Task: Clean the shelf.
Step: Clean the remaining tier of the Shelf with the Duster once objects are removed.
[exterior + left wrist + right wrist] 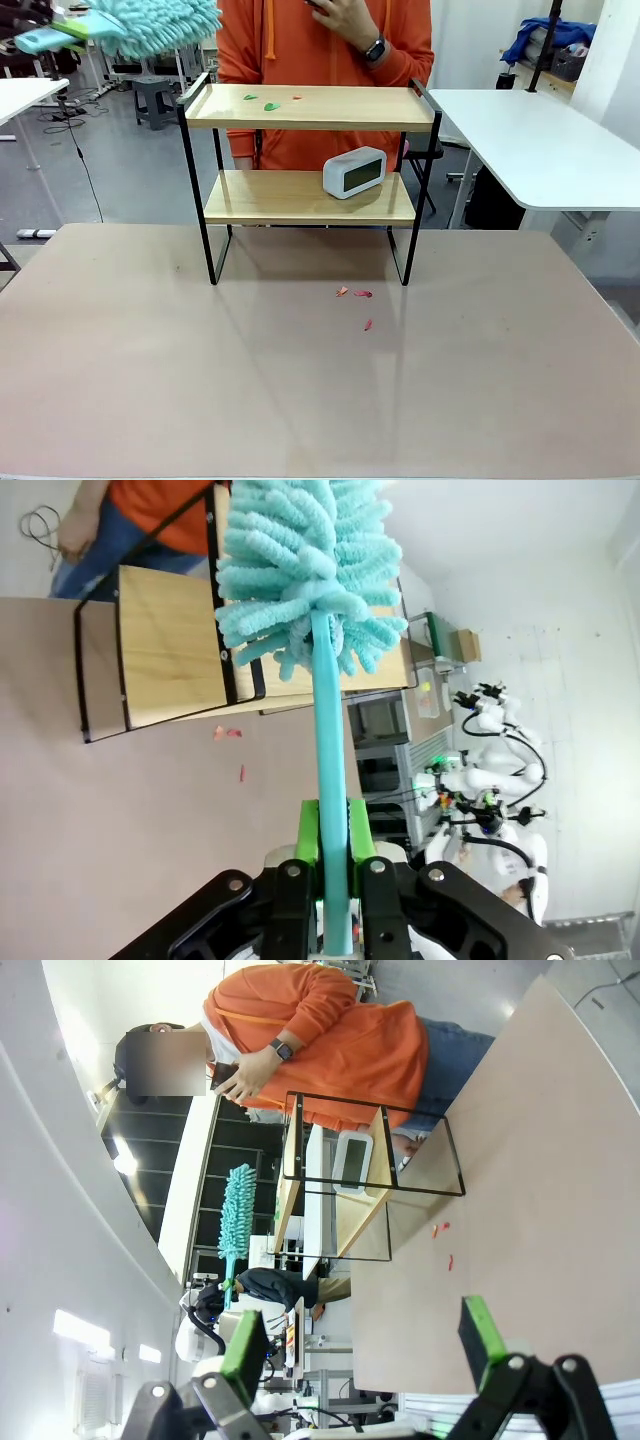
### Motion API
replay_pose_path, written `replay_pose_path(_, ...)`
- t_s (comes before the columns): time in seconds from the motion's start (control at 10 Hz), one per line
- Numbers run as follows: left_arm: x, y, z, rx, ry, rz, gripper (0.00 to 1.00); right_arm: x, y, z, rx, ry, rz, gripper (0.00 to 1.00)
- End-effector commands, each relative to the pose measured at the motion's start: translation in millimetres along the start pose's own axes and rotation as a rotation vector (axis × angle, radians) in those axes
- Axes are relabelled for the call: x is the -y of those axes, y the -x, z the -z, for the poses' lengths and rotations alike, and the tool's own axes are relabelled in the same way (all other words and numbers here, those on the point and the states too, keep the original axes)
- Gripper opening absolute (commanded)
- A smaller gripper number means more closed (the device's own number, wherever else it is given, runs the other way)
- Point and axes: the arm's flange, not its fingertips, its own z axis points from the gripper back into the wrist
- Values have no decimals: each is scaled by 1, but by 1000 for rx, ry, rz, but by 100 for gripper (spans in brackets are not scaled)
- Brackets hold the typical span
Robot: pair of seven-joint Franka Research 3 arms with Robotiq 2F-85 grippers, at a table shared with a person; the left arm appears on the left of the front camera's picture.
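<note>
Left hand (333, 832) grips duster (308, 570); shelf (340, 106) holds clock (354, 171) (scraps (271, 105) on top).

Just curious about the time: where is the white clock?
In the front view, the clock sits on the lower board of the shelf, near its right end.

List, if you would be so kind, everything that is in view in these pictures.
two-tier wooden shelf with black metal frame: one, light wood and black, far middle of the table
white rectangular digital clock: one, white, lower board, right side
small scraps on the top board: three, two green, one red, left half
small scraps on the table: three, reddish, before the shelf's right legs
fluffy turquoise microfibre duster: one, raised left of the shelf
beige table: one, under the shelf
person in an orange hoodie: one, behind the shelf
left pincer: shut on the duster's handle
right pincer: open, empty
</note>
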Motion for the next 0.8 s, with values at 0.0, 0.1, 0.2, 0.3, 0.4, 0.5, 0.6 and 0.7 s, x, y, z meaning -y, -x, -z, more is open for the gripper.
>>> replay_pose_path(0.0,14,10,21,23,-55,48,13,-2,-1,-1,17,-24,-24,100)
replay_pose_path(0.1,19,12,31,-1,-58,61,13,-2,-1,-1,17,-24,-24,100)
replay_pose_path(0.2,24,12,43,-10,-83,63,13,-2,-1,-1,17,-24,-24,100)
replay_pose_path(0.3,27,14,50,-26,-87,74,13,-2,-1,-1,17,-24,-24,100)
replay_pose_path(0.4,28,18,63,-54,-114,87,13,-2,-1,-1,17,-24,-24,100)
replay_pose_path(0.5,30,21,72,-76,-124,99,0,-2,-1,-1,17,-24,-24,100)
replay_pose_path(0.6,31,24,78,-119,-117,100,0,-2,-1,-1,17,-24,-24,100)
replay_pose_path(0.7,32,28,84,-139,-130,109,0,-2,-1,-1,17,-24,-24,100)
